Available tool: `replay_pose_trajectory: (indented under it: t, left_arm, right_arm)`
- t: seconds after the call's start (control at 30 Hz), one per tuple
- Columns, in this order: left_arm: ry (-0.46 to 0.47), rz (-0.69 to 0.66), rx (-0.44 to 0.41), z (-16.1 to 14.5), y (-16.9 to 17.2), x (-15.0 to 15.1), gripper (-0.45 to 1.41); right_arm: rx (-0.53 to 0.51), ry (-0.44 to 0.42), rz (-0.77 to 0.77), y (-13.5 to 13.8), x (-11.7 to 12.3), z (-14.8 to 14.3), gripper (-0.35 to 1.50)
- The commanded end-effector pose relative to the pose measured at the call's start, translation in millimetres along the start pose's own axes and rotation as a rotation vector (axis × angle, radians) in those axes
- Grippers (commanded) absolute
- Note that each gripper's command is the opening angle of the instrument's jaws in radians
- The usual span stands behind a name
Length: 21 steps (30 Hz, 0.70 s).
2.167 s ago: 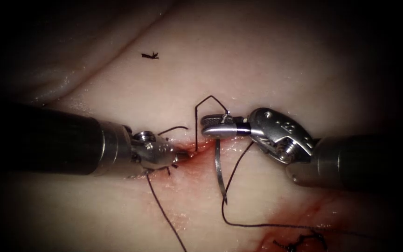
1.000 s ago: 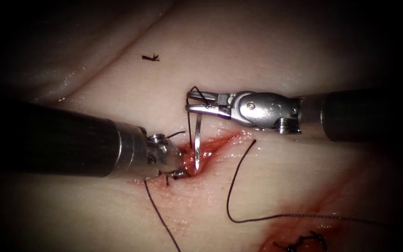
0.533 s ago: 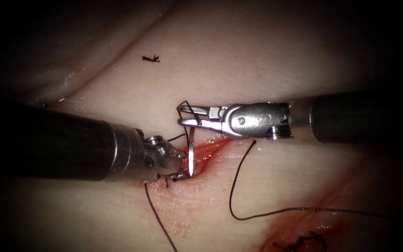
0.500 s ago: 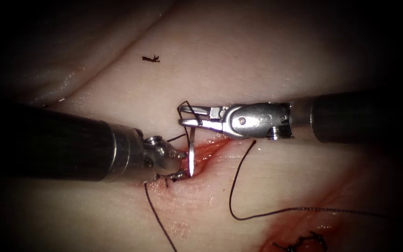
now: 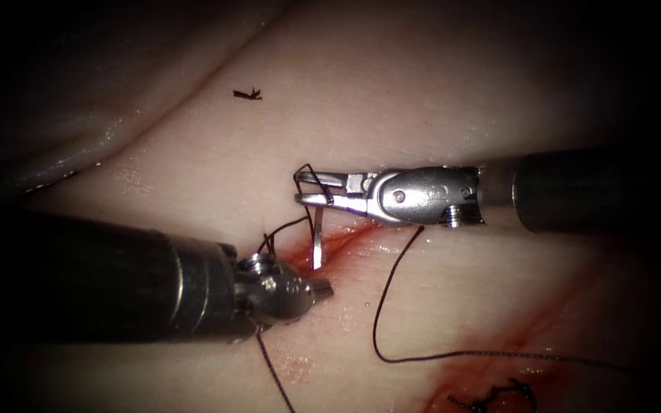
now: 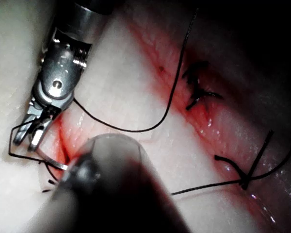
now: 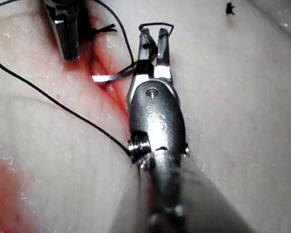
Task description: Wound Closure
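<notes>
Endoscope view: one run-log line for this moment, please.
right tool: holds needle near thread end | needle tip: at cut, entry unclear | left tool: holds nothing | thread: right of cut

the right tool (image 7: 153,41) grips the needle (image 7: 117,74) near its thread end, its point over the red cut (image 7: 103,63).

A pool of light falls on the middle of the endoscope view, fading into a dark surround (image 5: 9,46) toward all 4 edges and corners.
</notes>
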Motion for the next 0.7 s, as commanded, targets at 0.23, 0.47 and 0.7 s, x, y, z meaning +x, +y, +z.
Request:
replay_pose_trajectory:
  t: [0.23, 0.47, 0.7]
  left_arm:
    - [0.009, 0.006, 0.009, 2.3, 0.4, -0.9, -0.11]
    - [0.016, 0.026, 0.000, 3.7, 0.4, -2.2, -0.15]
    - [0.011, 0.027, -0.008, 3.1, 0.9, -2.7, -0.15]
  right_arm:
    - [-0.004, -0.014, 0.001, 0.1, -0.5, 0.7, -0.35]
    - [-0.011, -0.018, -0.004, 0.4, -0.6, 1.0, -0.35]
    - [-0.011, -0.018, 0.002, 0.4, -0.6, 0.9, -0.35]
